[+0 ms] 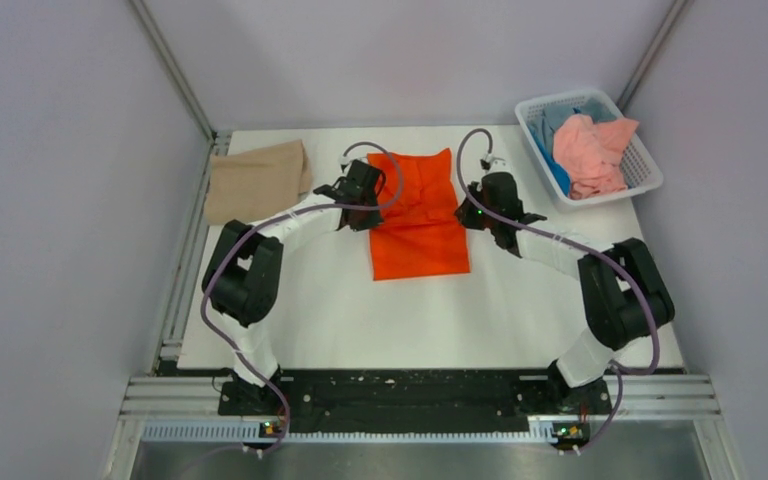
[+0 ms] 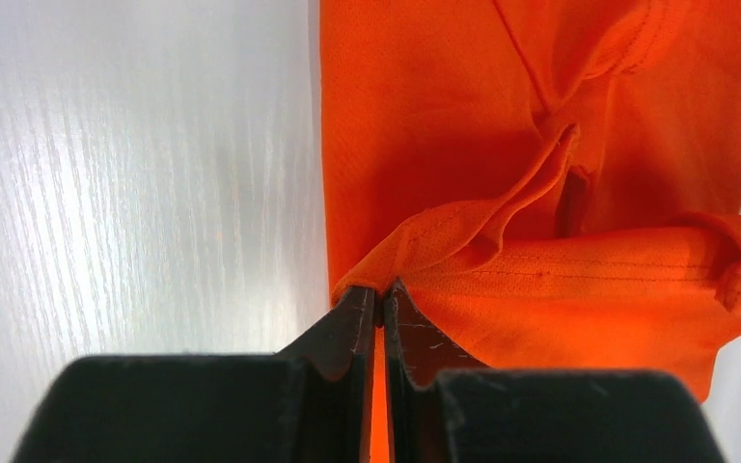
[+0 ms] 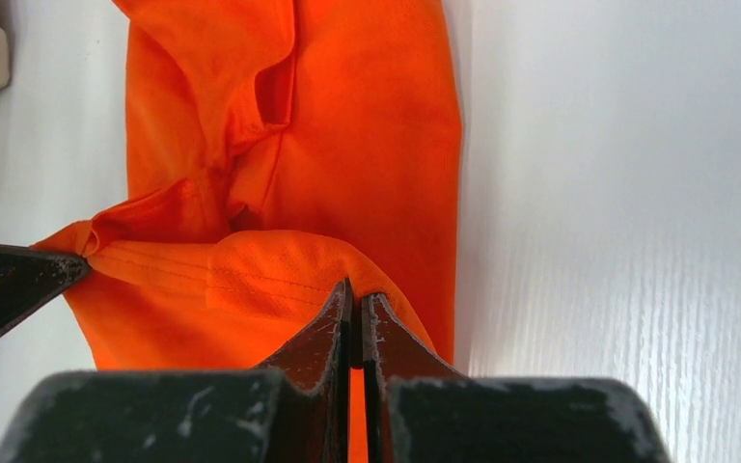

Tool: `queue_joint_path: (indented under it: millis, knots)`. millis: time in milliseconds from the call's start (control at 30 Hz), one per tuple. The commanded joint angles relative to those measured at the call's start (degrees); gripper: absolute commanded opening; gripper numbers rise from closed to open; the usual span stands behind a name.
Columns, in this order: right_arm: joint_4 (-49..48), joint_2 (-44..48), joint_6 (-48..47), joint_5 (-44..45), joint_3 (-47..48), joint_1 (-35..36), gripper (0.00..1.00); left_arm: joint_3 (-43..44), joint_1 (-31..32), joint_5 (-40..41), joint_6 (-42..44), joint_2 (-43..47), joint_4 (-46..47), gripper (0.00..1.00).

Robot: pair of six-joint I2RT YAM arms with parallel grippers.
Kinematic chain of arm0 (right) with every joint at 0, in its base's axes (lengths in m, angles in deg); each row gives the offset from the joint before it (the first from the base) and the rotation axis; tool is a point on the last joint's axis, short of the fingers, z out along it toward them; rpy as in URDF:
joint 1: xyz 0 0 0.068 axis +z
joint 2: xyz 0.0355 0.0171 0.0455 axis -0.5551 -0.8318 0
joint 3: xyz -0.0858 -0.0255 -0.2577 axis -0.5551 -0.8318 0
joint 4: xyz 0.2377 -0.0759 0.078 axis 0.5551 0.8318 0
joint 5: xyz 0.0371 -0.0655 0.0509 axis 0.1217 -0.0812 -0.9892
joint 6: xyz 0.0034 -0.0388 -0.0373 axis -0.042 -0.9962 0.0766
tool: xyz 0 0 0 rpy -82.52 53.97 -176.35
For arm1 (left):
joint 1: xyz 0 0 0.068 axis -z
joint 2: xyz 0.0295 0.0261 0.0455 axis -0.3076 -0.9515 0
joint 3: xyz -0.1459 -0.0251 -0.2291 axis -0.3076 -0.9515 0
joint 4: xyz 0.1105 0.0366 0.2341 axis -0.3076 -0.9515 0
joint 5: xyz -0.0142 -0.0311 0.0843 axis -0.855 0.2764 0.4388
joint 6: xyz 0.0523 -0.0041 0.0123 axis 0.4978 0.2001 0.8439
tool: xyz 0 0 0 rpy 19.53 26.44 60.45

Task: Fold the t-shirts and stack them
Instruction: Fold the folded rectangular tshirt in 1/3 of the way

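**Left hand (image 2: 379,289) and right hand (image 3: 357,289) both clenched on one orange t-shirt (image 1: 420,235)**

Two hands are in view, and each one is closed on the same shirt. In the left wrist view the two fingers are pressed almost together, with a thin strip of orange cloth between them at a corner of a stitched edge. In the right wrist view the fingers are closed in the same way on the other end of this edge. The tip of the left hand also shows there, at the left border, gripping its corner.

I count five t-shirts. The orange t-shirt lies in the middle of the white counter (image 1: 360,320), between the two hands, narrow and long with its sides folded in. One tan t-shirt (image 1: 255,180) lies folded at the far left of the counter, well apart from the orange one. One salmon-pink t-shirt (image 1: 590,155) is crumpled in the white basket (image 1: 650,165) at the far right corner. One grey-blue and one bright blue t-shirt (image 1: 558,170) lie in the same basket, partly under the pink one.

There is one basket only. Both arms reach in from the near edge, and their wrists cover the left and right borders of the orange cloth in the top view.
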Motion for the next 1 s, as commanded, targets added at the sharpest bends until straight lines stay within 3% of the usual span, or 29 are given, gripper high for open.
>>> queue_joint_path:
  millis: [0, 133, 167, 200, 300, 333, 367, 400, 500, 567, 733, 967]
  knots:
    - [-3.4, -5.3, -0.7, -2.7, 5.1, -1.2, 0.0, 3.0, -1.7, -1.8, 1.0, -2.6, 0.1, 0.11]
    - [-2.9, -11.0, -0.3, -2.7, 10.0, -2.1, 0.0, 6.1, -3.4, -3.4, 1.2, -5.3, -0.8, 0.15]
    - [-1.8, -12.3, -0.3, -2.9, 11.9, -2.4, 0.04, 7.1, -3.9, -4.7, 1.6, -6.1, -1.3, 0.23]
    - [-0.6, -13.2, -0.3, -3.1, 13.5, -2.6, 0.12, 7.8, -4.4, -5.6, 1.9, -6.4, -1.8, 0.3]
    - [2.1, -13.4, -0.7, -3.3, 16.7, -2.6, 0.5, 9.5, -5.1, -7.8, 3.0, -5.5, -2.8, 0.58]
    - [2.8, -12.7, -0.8, -3.3, 17.2, -2.6, 0.61, 9.5, -5.0, -7.8, 3.4, -4.4, -2.8, 0.69]
    - [3.5, -11.9, -1.0, -3.0, 17.2, -2.6, 0.73, 9.3, -5.0, -7.9, 3.7, -3.2, -2.8, 0.9]
    - [4.0, -10.1, -1.1, -2.8, 16.9, -2.6, 0.82, 9.0, -5.0, -8.0, 3.7, -1.8, -2.9, 0.98]
    - [4.5, -5.3, -1.8, -2.4, 13.4, -2.6, 0.95, 5.0, -5.0, -8.3, 3.5, 2.9, -1.6, 0.99]
    - [4.1, -1.7, -2.0, -2.5, 9.5, -2.6, 0.98, 0.8, -5.0, -11.5, 3.4, 5.8, 0.3, 0.99]
    - [1.1, 7.0, -0.9, -8.8, -2.3, -2.6, 0.99, -9.2, -4.4, -13.8, 0.9, 12.5, 2.6, 0.99]
    - [1.8, 15.7, 0.1, -10.5, -15.2, -2.5, 0.98, -24.4, -0.2, -15.6, -3.2, 20.9, 7.1, 0.99]
